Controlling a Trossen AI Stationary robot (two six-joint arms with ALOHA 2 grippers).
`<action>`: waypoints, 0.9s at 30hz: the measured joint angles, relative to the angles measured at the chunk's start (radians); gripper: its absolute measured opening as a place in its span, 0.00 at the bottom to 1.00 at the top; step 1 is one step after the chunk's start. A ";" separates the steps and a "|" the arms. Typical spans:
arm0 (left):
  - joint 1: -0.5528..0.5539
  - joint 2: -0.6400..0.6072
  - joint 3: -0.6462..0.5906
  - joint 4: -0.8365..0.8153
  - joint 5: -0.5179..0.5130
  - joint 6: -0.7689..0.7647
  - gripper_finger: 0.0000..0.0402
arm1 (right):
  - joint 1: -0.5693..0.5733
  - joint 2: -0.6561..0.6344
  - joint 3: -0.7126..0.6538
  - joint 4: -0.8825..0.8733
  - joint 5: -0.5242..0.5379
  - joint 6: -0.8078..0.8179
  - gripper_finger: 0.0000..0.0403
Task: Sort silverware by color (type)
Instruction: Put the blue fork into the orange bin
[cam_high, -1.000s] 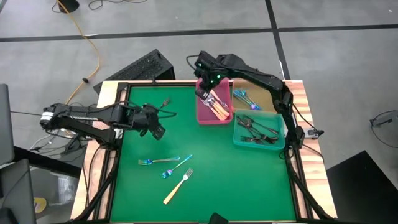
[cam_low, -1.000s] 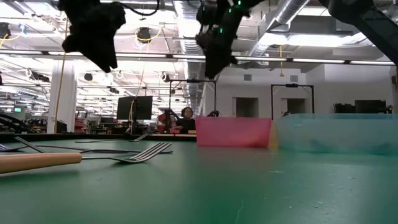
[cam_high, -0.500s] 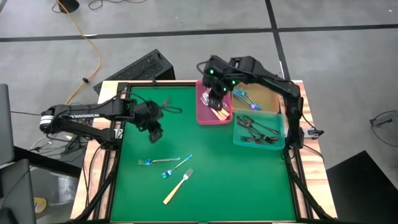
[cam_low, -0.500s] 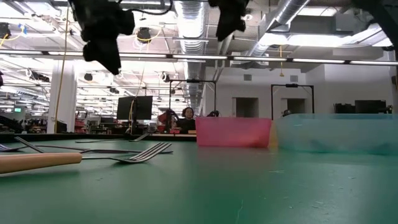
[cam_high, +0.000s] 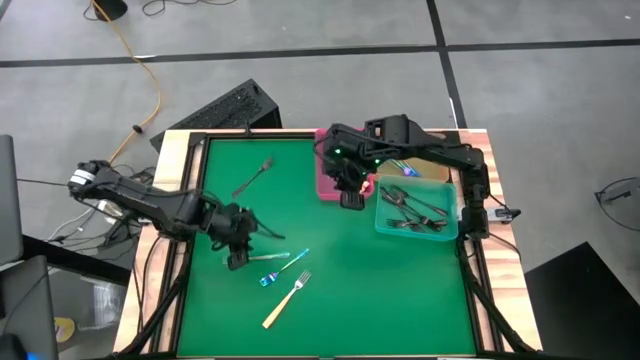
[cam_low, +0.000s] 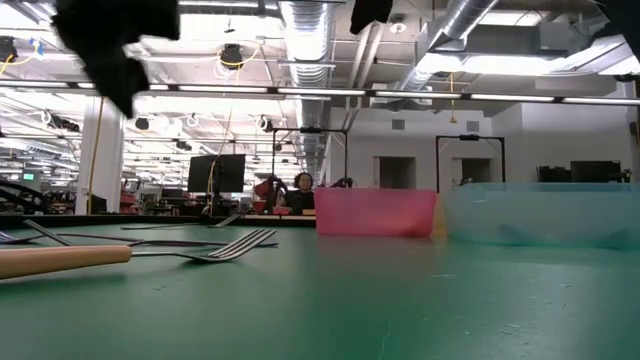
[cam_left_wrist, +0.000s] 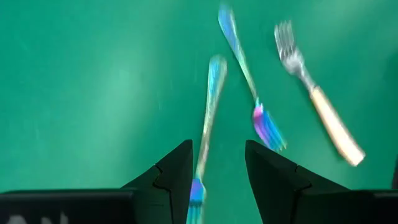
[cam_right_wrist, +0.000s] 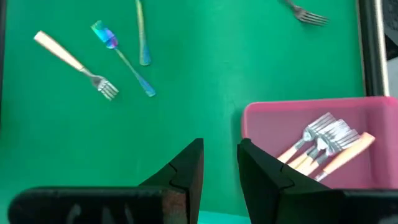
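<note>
Where forks (cam_high: 283, 262) lie, green mat (cam_high: 400, 290), workshop behind

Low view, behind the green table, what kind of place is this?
Probably a large open robotics lab or workshop: exposed ceiling ducts and strip lights, a person seated at monitors in the background, and the green table framed as a test bench.

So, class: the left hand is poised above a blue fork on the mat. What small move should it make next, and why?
Probably lower the left hand straight down: its open fingers already straddle the handle of the blue fork, which lies flat on the green mat, not yet gripped.
</note>
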 joint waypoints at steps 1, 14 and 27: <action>-0.025 0.000 -0.023 0.004 -0.005 -0.035 0.32 | 0.007 0.000 0.000 0.000 0.000 -0.002 0.30; -0.146 0.000 -0.245 0.156 -0.052 -0.212 0.32 | 0.020 0.008 0.000 0.001 0.001 0.004 0.30; -0.163 0.000 -0.312 0.168 -0.070 -0.171 0.32 | 0.020 0.007 0.000 0.001 0.001 0.031 0.30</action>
